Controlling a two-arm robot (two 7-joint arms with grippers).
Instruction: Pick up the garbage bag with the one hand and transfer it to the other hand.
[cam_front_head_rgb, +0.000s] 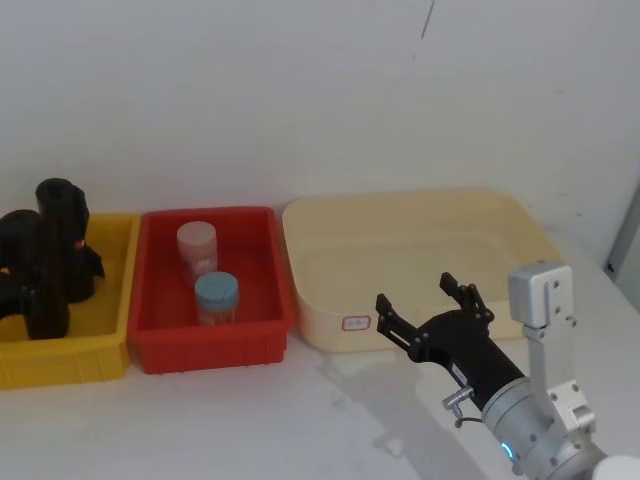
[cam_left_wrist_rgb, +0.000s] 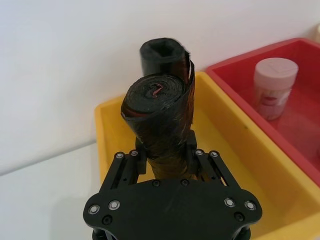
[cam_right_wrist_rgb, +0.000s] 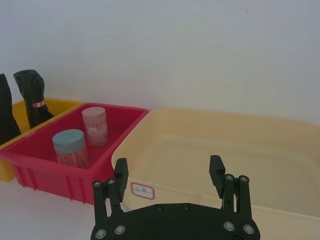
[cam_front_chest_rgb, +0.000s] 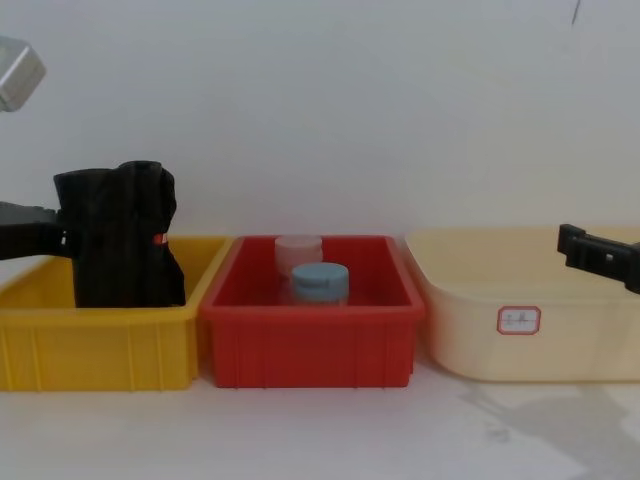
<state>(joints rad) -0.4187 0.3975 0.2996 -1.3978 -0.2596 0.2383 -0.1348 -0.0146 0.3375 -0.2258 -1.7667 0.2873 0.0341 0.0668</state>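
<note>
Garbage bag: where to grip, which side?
Mid-body, above the wall of the yellow bin, from the robot's left: the garbage bag stands upright, a second roll close behind. The left gripper is shut there; the right gripper hangs open by the cream bin.

Crinkled matte plastic garbage bag (cam_left_wrist_rgb: 160, 130) (red bin (cam_front_head_rgb: 210, 350) smooth, glossy)

Three bins: yellow bin (cam_front_head_rgb: 112, 352), red bin (cam_front_head_rgb: 212, 348), cream bin (cam_front_head_rgb: 420, 210). Two jars: pink-lidded jar (cam_front_head_rgb: 197, 250), blue-lidded jar (cam_front_head_rgb: 216, 300). Two lids (cam_right_wrist_rgb: 69, 136), one to each jar. Two black rolls: garbage bag (cam_left_wrist_rgb: 159, 131), and other roll (cam_left_wrist_rgb: 164, 54) with one small red mark. Two grippers: left gripper (cam_left_wrist_rgb: 167, 144), right gripper (cam_front_head_rgb: 415, 292); two fingers (cam_right_wrist_rgb: 121, 172) apiece, four in all. One white label (cam_front_head_rgb: 356, 322), on the cream bin's front. One blue ring light (cam_front_head_rgb: 507, 452). One table (cam_front_head_rgb: 300, 430). One wall (cam_front_head_rgb: 300, 100).
</note>
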